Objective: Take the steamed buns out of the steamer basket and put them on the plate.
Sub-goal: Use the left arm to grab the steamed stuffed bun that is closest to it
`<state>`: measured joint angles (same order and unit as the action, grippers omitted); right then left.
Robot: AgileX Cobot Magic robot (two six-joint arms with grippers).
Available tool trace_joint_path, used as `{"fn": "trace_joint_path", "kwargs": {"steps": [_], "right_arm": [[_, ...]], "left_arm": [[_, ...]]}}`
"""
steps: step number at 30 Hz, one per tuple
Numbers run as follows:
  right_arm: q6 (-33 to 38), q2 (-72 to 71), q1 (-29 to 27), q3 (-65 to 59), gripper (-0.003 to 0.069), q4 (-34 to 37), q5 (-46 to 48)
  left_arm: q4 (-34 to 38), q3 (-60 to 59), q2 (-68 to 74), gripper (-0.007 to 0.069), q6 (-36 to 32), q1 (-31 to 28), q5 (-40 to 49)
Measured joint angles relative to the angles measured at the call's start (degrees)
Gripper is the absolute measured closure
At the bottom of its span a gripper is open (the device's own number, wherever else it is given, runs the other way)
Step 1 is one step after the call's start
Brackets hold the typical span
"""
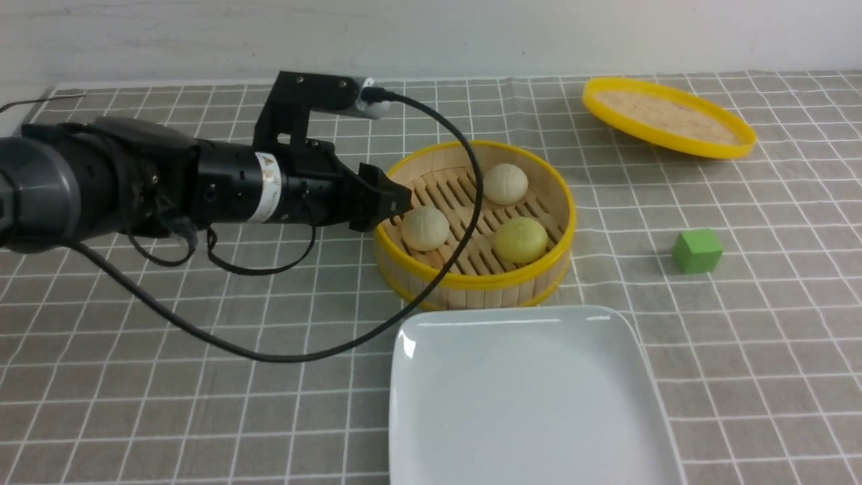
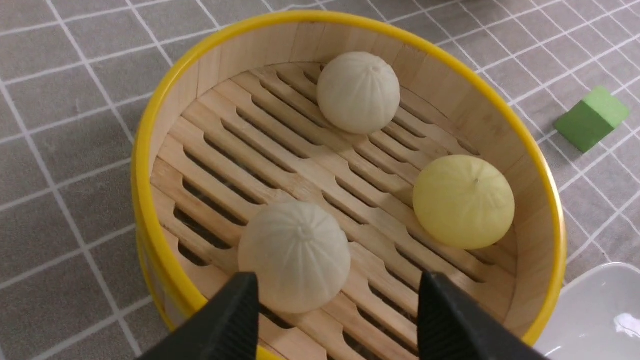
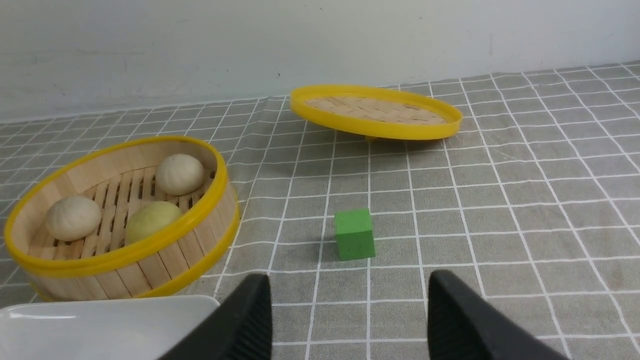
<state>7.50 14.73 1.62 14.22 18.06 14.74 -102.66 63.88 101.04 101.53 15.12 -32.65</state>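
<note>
the left claw (image 1: 399,201) hung spread at the rim of the steamer basket (image 1: 431,269), seemingly just short of the nearest cream bun (image 1: 424,228). all three steamed buns (image 1: 520,240) lay inside it; the plate (image 1: 525,404) held none, so every transfer remained undone.

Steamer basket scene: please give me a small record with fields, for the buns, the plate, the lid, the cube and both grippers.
basket: bamboo, yellow rims, uncovered, just behind the plate
buns in basket: three: near white bun, far white bun, yellow bun
buns on plate: none
lid: off, lying at the far right
cube: green, right of the basket
left gripper: open, empty, at the basket's left rim, pointing at the near white bun
right gripper: open, empty, facing the cube
</note>
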Motion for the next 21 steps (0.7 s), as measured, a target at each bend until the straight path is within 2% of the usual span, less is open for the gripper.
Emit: {"fn": "trace_joint_path", "kwargs": {"steps": [21], "right_arm": [[0.11,0.0,0.0,0.0,0.0238,0.1,0.13]], "left_arm": [[0.38,6.96,8.68,0.0184,-3.58,3.08,4.66]]}}
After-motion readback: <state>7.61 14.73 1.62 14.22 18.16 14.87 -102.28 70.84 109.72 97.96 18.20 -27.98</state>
